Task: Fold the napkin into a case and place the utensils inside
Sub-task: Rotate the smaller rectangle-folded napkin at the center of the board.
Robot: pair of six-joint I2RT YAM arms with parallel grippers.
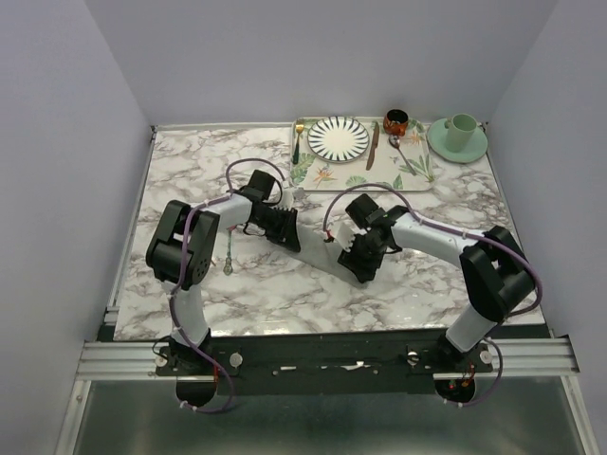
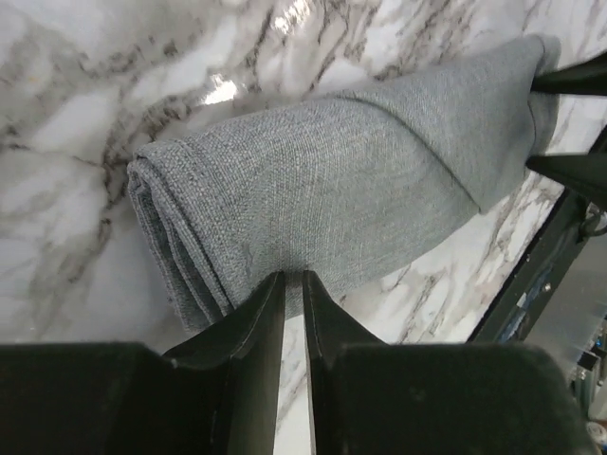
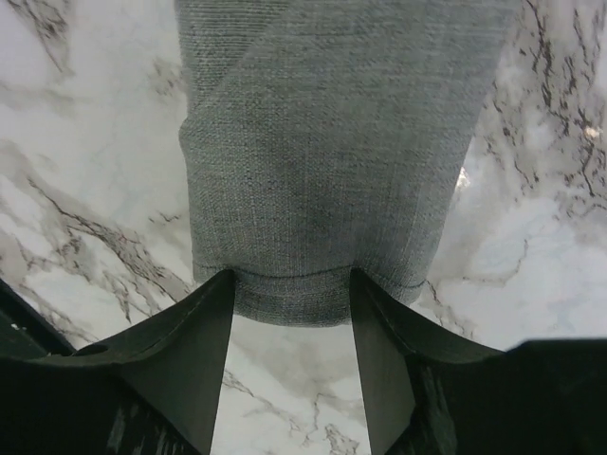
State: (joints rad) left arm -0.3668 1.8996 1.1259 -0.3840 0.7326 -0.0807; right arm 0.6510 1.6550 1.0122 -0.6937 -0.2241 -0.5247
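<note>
One slim spoon with a gold bowl and a thin pale-green handle is lying on the white marble table, out to the left of the left jaws and apart from the cloth.

The left gripper is reaching in from the long side of the one grey cloth napkin. Its two black fingers are standing almost together, with only a thin slit between them, and the tips are just over the near long edge of the cloth. The napkin is lying folded into a narrow, layered rectangle; its stacked folds are showing at the end to the left of these jaws, and one flap is crossing it on a slant.

The napkin is stretching from the left jaws across to the right gripper. That gripper's two fingers are standing spread, and the short hemmed end of the cloth is lying between their tips. Whether the tips are pressing on the cloth I cannot tell.

Well beyond both pairs of jaws, at the far edge, one leaf-patterned rectangular tray is carrying one gold fork with a dark handle, one striped round plate, one brown-handled knife, one small dark orange mug and one more slim utensil, too small to tell fork from spoon. Just right of the tray, one pale green cup is sitting on one green saucer.
</note>
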